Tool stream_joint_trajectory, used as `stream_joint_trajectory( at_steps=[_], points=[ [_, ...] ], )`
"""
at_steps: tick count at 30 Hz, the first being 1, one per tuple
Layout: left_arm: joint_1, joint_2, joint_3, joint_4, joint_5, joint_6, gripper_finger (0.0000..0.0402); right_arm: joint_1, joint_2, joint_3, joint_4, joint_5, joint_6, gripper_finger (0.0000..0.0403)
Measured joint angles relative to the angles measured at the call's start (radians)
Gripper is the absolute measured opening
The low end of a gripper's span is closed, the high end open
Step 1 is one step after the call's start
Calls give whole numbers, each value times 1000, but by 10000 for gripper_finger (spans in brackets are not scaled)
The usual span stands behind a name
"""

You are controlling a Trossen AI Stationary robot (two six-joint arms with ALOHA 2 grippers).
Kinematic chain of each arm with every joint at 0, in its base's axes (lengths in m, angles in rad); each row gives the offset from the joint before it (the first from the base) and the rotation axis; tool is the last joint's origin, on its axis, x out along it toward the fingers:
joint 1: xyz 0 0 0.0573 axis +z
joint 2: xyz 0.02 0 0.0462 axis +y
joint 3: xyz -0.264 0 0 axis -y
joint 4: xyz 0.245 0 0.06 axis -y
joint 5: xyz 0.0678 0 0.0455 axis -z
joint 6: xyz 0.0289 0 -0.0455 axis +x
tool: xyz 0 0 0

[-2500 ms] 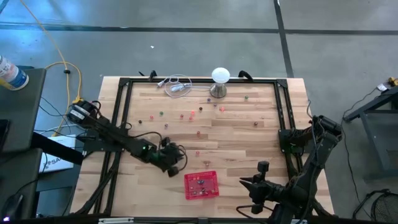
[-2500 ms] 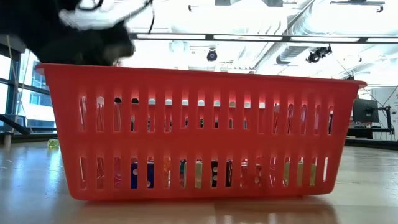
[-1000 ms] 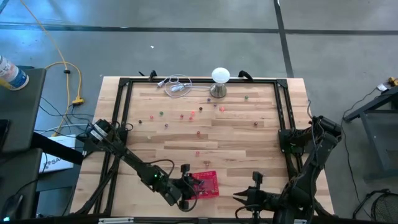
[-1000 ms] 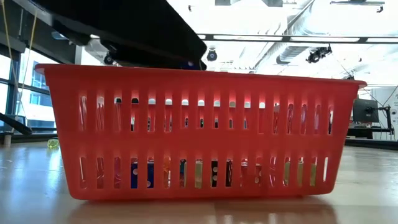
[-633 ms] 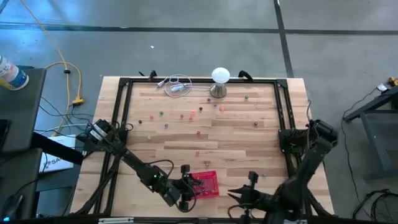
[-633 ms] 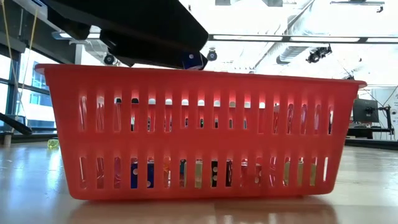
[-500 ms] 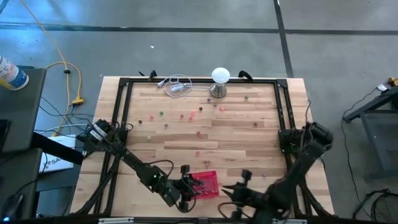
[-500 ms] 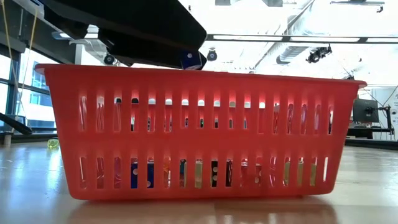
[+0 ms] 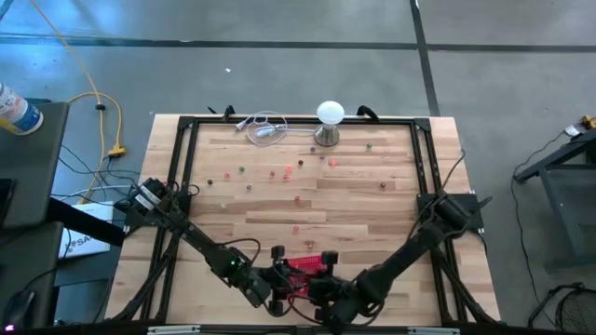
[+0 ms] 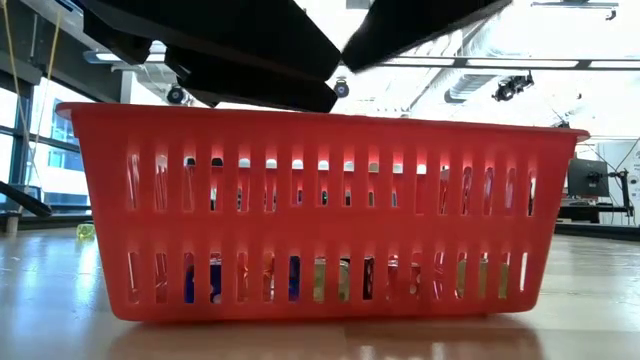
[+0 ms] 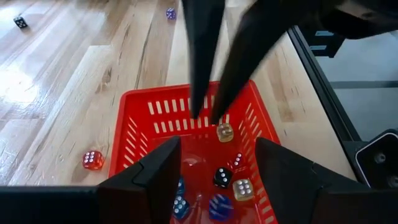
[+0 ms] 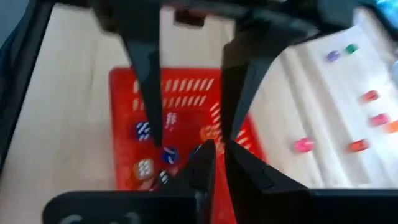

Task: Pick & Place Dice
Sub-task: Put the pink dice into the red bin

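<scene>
The red mesh basket (image 9: 309,264) stands at the table's near edge, with several dice (image 11: 222,177) lying on its floor. My left gripper (image 11: 217,165) hangs open over the basket's left part, nothing between its fingers. My right gripper (image 12: 217,158) reaches in from the right, shut, with its tips (image 11: 208,116) above the basket. A red die (image 11: 92,160) lies on the wood just outside the basket. More dice (image 9: 298,198) are scattered over the far half of the table.
A white ball-topped metal stand (image 9: 329,121) and a coil of white cable (image 9: 265,128) sit at the far edge. Black frame rails (image 9: 182,186) run along the table's sides. In the low view the basket (image 10: 320,210) fills the picture, with both arms dark above its rim.
My right gripper has swung from the near right corner toward the table's left edge, rolling as it went, and now hangs over the basket facing my left gripper. The blue die that showed at my left gripper's tip above the rim is gone from there.
</scene>
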Motion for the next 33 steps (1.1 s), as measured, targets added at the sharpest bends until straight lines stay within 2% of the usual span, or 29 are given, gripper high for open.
stream_joint_trajectory(
  at_steps=[4, 10, 17, 20, 25, 29, 33],
  points=[
    [0, 0, 0, 13, 0, 0, 200, 16, -38, -1, -30, 99, -52, 7],
    [0, -50, 0, 13, 3, -28, 200, 43, -126, 1, -119, 109, -97, 6],
    [24, -155, 0, -169, 34, -66, 200, 64, -219, 1, -406, 185, 114, 27],
    [49, -176, 0, -267, 34, -67, 200, 66, -256, -1, -492, 144, 241, 43],
    [127, -186, 0, -354, 41, -76, 198, 69, -310, 0, -510, 23, 386, 85],
    [184, -189, 0, -353, 122, -93, 197, 83, -340, 0, -511, -115, 419, 122],
    [236, -189, 0, -402, 221, -142, 197, 116, -353, 0, -532, -138, 483, 136]
  ],
)
